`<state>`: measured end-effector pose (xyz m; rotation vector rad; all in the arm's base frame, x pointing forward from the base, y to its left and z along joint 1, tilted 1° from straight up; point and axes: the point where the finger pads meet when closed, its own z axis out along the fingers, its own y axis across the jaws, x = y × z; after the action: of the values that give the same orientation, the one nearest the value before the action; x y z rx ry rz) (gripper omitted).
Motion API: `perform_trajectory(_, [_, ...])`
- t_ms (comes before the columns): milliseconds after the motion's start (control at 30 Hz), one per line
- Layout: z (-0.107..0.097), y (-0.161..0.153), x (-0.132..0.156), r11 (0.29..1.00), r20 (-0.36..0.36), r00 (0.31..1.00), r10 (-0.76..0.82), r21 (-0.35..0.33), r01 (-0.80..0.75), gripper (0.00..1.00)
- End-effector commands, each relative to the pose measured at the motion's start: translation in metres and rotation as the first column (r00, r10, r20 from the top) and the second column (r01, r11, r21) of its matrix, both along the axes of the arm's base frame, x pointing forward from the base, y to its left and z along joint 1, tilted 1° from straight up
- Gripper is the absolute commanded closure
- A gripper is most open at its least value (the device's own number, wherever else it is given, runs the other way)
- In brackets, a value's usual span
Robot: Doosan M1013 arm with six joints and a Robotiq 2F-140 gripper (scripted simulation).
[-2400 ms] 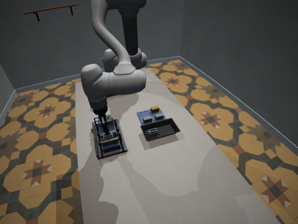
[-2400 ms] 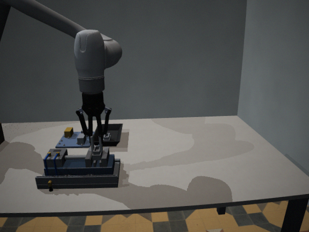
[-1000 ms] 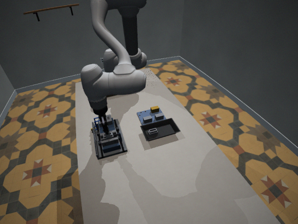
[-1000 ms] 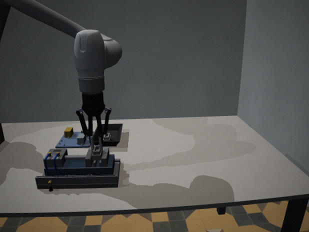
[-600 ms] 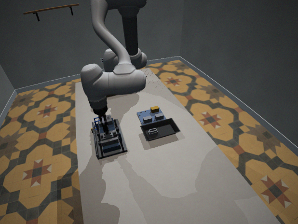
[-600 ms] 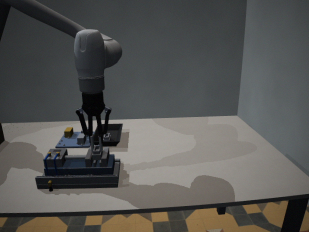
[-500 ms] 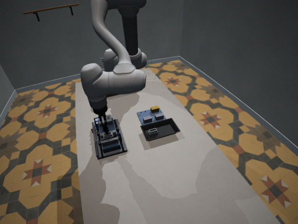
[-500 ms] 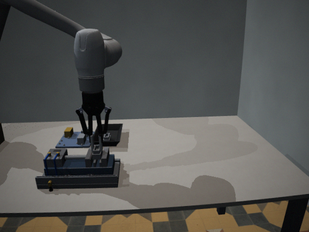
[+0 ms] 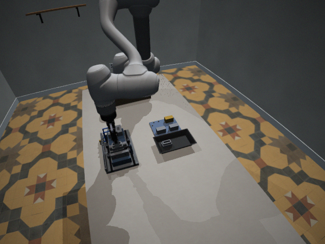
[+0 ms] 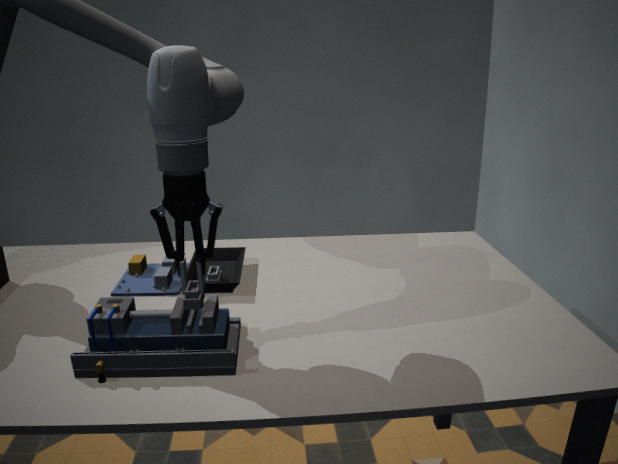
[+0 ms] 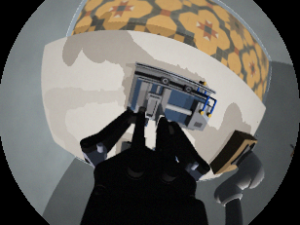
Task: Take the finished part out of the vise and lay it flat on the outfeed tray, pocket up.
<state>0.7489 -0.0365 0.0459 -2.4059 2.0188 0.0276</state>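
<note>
Finished part (image 9: 116,148) (image 10: 192,295) (image 11: 153,104) is being pinched between the fingertips of the downward-pointing gripper (image 9: 114,142) (image 10: 192,289) (image 11: 151,106), its pocket facing up. It is hovering over the gap between the jaws of the blue-and-gray vise (image 9: 121,160) (image 10: 160,341) (image 11: 199,121); whether its lower end is clearing their tops is hard to tell. Across the table (image 9: 184,181) (image 10: 350,320) (image 11: 73,108), a second finished part (image 9: 166,142) (image 10: 214,273) is lying pocket up in the dark outfeed tray (image 9: 181,144) (image 10: 231,267). Beside the tray, one yellow blank (image 9: 169,119) (image 10: 137,265) and two gray blanks (image 9: 161,130) (image 10: 163,277) are resting on the blue infeed plate (image 9: 155,126) (image 10: 145,288).
</note>
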Motion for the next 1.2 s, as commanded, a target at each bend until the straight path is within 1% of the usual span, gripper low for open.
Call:
perform_trajectory(0, [0.004,0.0,0.0,1.0,0.0,1.0,0.0,0.0,0.0,1.0])
perform_trajectory(267, [0.017,0.0,0.0,1.0,0.0,1.0,0.0,0.0,0.0,1.0])
perform_trajectory(567, [0.023,0.0,0.0,1.0,0.0,1.0,0.0,0.0,0.0,1.0])
perform_trajectory(900, [0.023,0.002,0.001,1.0,0.0,1.0,0.0,0.0,0.0,1.0])
perform_trajectory(1033, [0.024,0.021,0.002,1.0,0.0,1.0,-0.001,0.0,0.001,1.0])
perform_trajectory(1100, [0.024,0.04,0.003,1.0,0.0,1.0,-0.002,0.0,0.002,1.0])
perform_trajectory(1167, [0.024,0.067,0.004,1.0,0.0,1.0,-0.003,0.0,0.003,1.0])
